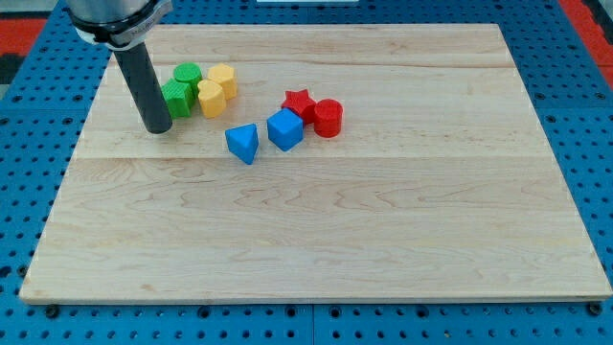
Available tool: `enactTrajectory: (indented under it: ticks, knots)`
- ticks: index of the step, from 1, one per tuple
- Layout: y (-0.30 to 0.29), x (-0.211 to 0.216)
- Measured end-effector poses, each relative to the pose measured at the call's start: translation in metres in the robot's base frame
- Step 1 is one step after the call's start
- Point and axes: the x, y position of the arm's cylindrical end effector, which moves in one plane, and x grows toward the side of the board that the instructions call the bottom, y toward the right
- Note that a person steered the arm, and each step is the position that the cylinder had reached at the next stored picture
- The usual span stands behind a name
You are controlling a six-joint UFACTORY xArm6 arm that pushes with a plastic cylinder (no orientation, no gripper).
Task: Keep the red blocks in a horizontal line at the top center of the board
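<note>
camera view: one landmark is used throughout, the red star block (298,102).

the red cylinder block (328,118) is seen touching the star on the view's right, slightly toward the view's bottom. so the red pair already lies roughly side by side, with its long axis close to horizontal but tilted. both are placed near the board's (402,240) centre line and short of its top edge.

the blue cube block (285,128) is pressed against the star from the view's bottom-left. the blue wedge-like block (243,143) lies further left of that, apart from the star.

my tip (157,126) is found well to the view's left of the star, slightly lower. nothing is held by the rod, it is a bare pusher. it is touching or just beside the green block (176,98); contact cannot be confirmed. a second green block (187,75) and two yellow blocks (216,89) are clustered between tip and star.

key relation: the reds lie to the view's right of the tip, and the push needed is judged to be toward the view's top, so the tip has to be brought round below the star, past the blue cube.
</note>
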Motion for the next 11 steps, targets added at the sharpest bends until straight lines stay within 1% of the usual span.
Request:
enactTrajectory:
  ticks: [2,3,4,5,6,7,8,9,10,11]
  knots:
    - [-0.004,-0.001]
    - [-0.004,0.028]
    - [0.040,0.080]
    - [0.131,0.090]
    - [0.194,0.090]
    - [0.266,0.060]
    - [0.208,0.044]
    - [0.192,0.011]
    - [0.234,-0.034]
    - [0.277,-0.067]
